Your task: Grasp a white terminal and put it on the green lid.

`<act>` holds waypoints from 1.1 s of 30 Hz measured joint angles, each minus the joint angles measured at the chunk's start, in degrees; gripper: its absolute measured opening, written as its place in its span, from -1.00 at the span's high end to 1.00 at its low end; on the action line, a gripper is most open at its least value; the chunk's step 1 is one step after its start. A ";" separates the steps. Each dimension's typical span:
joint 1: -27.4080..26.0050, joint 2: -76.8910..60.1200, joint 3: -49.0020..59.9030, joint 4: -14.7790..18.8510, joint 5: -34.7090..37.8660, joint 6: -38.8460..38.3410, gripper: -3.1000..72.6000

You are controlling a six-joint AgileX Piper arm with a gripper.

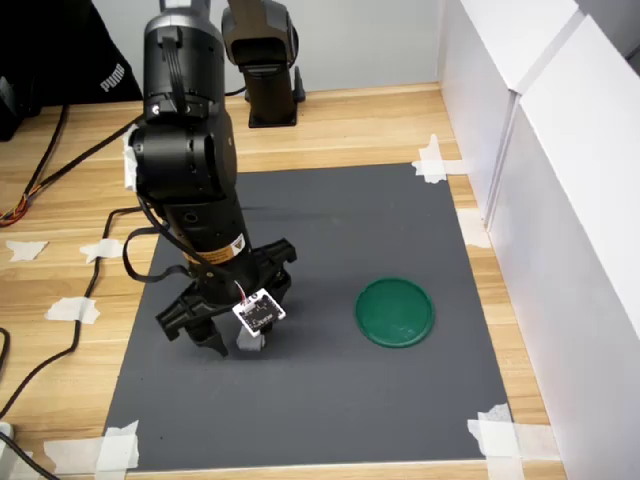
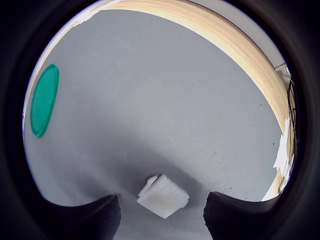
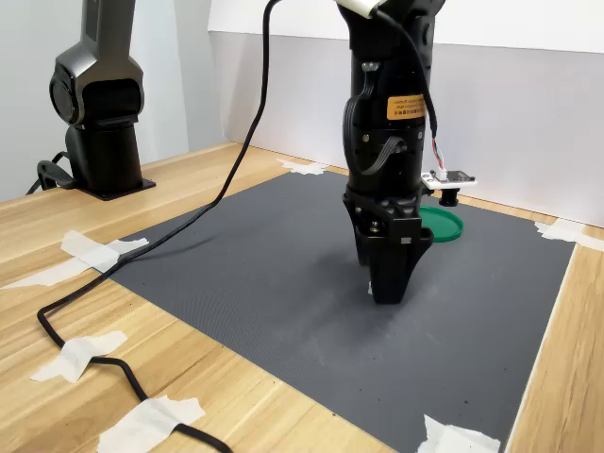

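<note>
Wrist view: white terminal (image 2: 163, 195) on the gray mat (image 2: 165, 100), between 2 dark fingertips (image 2: 87, 217) spread well apart, touching neither. Gripper (image 2: 162, 217) open wide, holding nothing.

First exterior view: "PUMA" in white on a black garment (image 1: 60, 50) at the back. Yellow label (image 1: 228, 250) on the arm, text unreadable. Gripper (image 1: 225, 335) lowered to the mat (image 1: 320, 400); terminal partly hidden behind the camera module. Green lid (image 1: 395, 312) flat, empty, well apart toward the first exterior view's right.

Second exterior view: lid (image 3: 444, 226) partly hidden behind the arm; gripper (image 3: 389, 283) close above the mat.
</note>
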 joint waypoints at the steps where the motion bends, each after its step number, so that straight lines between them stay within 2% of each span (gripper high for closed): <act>1: 0.00 0.06 0.00 0.00 0.00 0.00 -0.93; 16: 0.00 1.05 0.00 0.06 -1.17 0.01 -0.93; 19: 0.00 1.05 0.00 0.02 -1.17 -0.11 -0.88; 24: 0.00 1.05 0.00 0.18 -1.30 -0.48 -0.57; 27: 0.00 1.05 0.00 0.18 -1.71 -0.50 -0.21; 29: 0.00 1.05 0.00 0.18 -1.70 -0.50 -0.04; 33: 0.00 0.86 0.00 0.18 -1.85 -0.50 -0.05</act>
